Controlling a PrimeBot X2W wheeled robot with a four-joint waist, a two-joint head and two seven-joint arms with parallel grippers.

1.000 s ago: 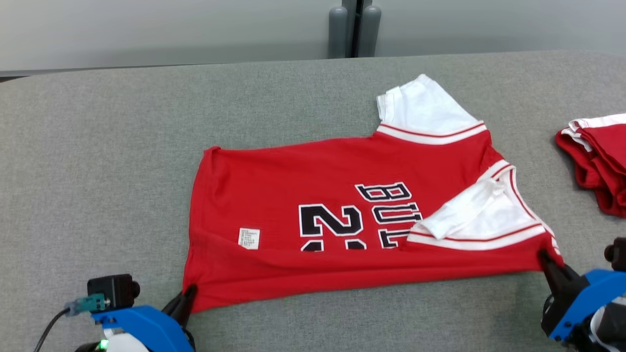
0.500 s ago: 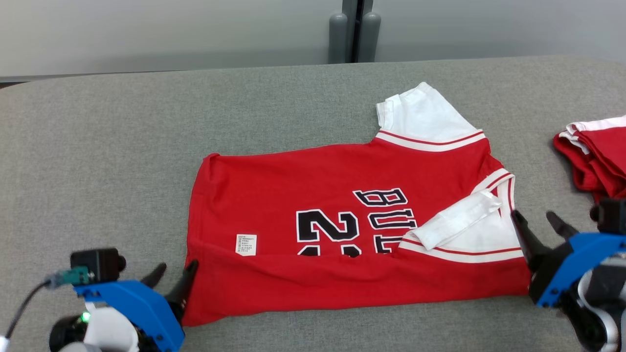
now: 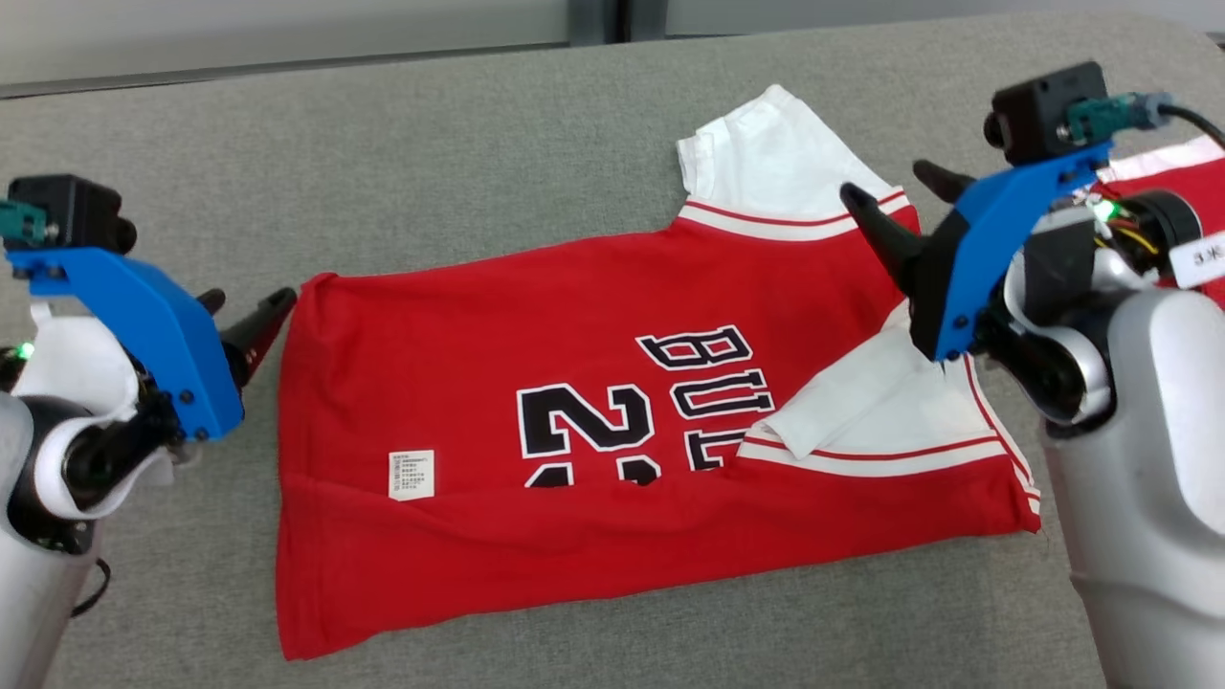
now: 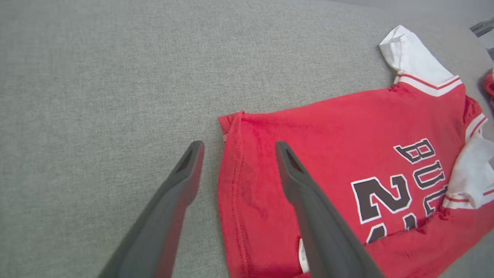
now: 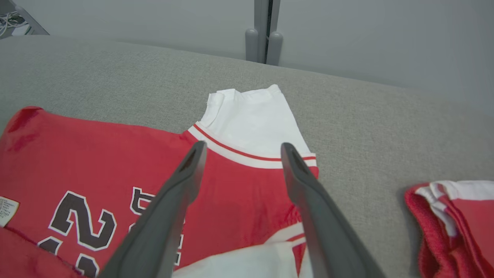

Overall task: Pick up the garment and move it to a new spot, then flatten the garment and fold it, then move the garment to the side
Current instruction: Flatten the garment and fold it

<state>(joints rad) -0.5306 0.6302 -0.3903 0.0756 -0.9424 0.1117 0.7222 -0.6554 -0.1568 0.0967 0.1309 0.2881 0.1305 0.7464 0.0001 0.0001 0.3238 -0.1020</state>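
The garment (image 3: 459, 383) is a red jersey with white sleeves and black lettering, lying flat on the grey table (image 3: 431, 144). Its near strip is folded up over the bottom of the numerals, and the near sleeve (image 3: 861, 402) is folded inward. My left gripper (image 3: 249, 304) hovers open at the jersey's far left corner; in the left wrist view that gripper (image 4: 239, 146) straddles the hem of the garment (image 4: 328, 135). My right gripper (image 3: 885, 182) is open above the far shoulder, and in its wrist view the gripper (image 5: 244, 146) sits over the red-and-white sleeve band, below the far sleeve (image 5: 251, 116). Neither holds anything.
A folded red and white pile of cloth (image 5: 455, 216) lies at the table's right end, close to my right arm (image 3: 1148, 402). Two grey posts (image 5: 264, 42) stand behind the table's far edge. Bare table stretches left of and beyond the jersey.
Both grippers let go of the jersey's near corners and opened, then rose and moved toward its far edge. The head camera has tilted down.
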